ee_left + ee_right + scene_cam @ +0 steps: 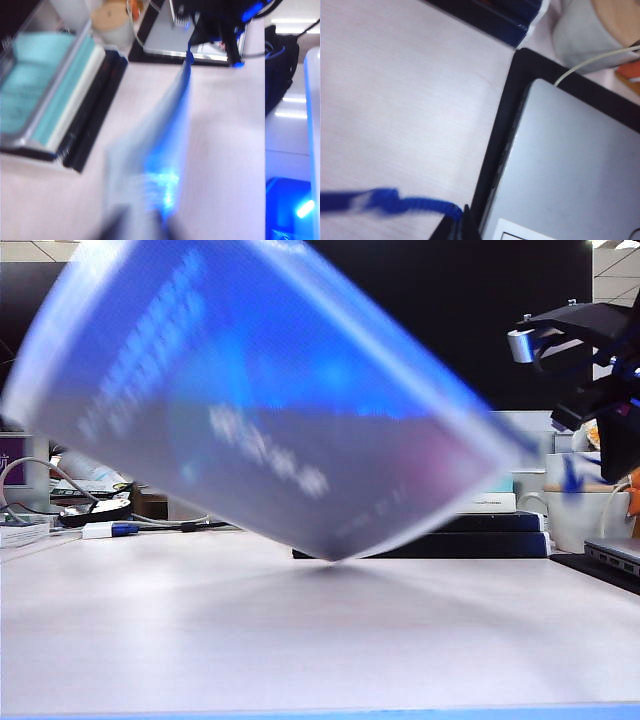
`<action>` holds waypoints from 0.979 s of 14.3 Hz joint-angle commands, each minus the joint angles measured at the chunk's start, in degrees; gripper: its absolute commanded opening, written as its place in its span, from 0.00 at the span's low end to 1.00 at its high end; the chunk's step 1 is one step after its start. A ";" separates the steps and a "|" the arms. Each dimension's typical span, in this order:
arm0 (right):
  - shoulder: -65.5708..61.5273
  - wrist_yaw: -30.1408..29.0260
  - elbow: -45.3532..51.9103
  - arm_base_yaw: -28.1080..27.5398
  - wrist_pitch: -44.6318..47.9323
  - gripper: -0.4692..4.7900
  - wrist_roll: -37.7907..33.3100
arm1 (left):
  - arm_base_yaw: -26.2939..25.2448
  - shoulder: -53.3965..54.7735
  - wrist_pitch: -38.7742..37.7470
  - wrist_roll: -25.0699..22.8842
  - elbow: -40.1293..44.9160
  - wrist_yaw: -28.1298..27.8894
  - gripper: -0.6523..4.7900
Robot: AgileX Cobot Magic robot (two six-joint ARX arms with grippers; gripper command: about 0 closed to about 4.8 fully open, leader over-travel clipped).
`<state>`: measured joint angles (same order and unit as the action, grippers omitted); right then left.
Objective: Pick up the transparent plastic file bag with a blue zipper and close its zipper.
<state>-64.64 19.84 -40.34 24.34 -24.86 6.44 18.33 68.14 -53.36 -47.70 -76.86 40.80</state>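
File bag (pixel 270 400) is up in the air, tilted, blurred w/ motion, filling most of the exterior view from 9 to 3 o'clock; its lowest corner hangs just above the worktop (pixel 300 630), apparently not touching. Translucent whitish plastic w/ blue glow and faint white print.

Left wrist view: bag (pixel 155 150) seen edge-on, running from the lower centre up toward 12 o'clock, w/ the zipper (pixel 187 75) as a blue strip along its upper edge. Left gripper (pixel 132 227) is only a dark blur at 6 o'clock under the bag; its fingers are slightly parted; can't tell whether it grips the bag.

Right gripper (pixel 459 222) sits at 6 o'clock in its own view, fingers pinched tight on the blue cord pull (pixel 415 204), which stretches away toward 9 o'clock. Exterior view: right gripper (pixel 575 350) at approx 2 o'clock, high above the worktop, beside the bag's far-right corner.

Also there: teal-and-white books (pixel 45 95) on a dark stack, a silver laptop (pixel 570 170) on a black mat, and a grey mug (pixel 585 35) w/ wooden lid.
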 commanded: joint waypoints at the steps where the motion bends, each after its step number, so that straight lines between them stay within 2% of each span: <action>1: 0.13 -2.01 0.04 -0.07 0.70 0.09 -0.50 | -0.04 1.40 -2.82 1.53 -0.22 -0.85 1.00; 4: 0.15 -4.55 0.02 -0.07 0.35 0.09 -0.52 | -0.04 1.79 -3.30 3.69 -0.22 -2.99 1.00; 6: 0.15 -9.62 0.00 -0.04 -1.18 0.11 -0.70 | -0.04 1.79 -3.04 4.61 -0.22 -4.74 1.00; 7: 0.15 -13.18 0.00 -0.04 -2.12 0.44 -0.79 | -0.04 1.79 -3.08 6.51 -0.22 -8.70 1.00; 8: 0.15 -15.98 0.00 -0.04 -1.84 0.53 -0.79 | -0.04 1.79 -3.19 7.69 -0.22 -8.66 1.00; 9: 0.15 -16.81 -0.02 -0.04 -1.88 0.53 -0.87 | -0.04 1.77 -3.37 7.78 -0.22 -8.46 1.00; 10: 0.15 -18.71 0.00 -0.04 -1.68 0.53 -4.13 | -0.04 1.77 -3.02 8.72 -0.22 -8.28 1.00; 12: 0.39 -22.88 0.04 -0.07 2.51 0.53 -8.37 | -0.04 1.55 0.76 12.79 0.07 -6.05 1.00; 13: 8.70 -22.64 0.07 -0.83 11.91 0.52 -10.97 | -0.07 -2.75 11.08 20.04 4.22 -15.56 1.00; 14: 16.92 -20.70 0.07 -3.54 15.98 0.52 -10.93 | -0.09 -7.74 19.06 22.71 10.97 -20.70 0.94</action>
<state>-49.63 -1.28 -40.14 21.58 -11.29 -4.27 18.24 61.65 -38.06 -26.37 -67.44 20.95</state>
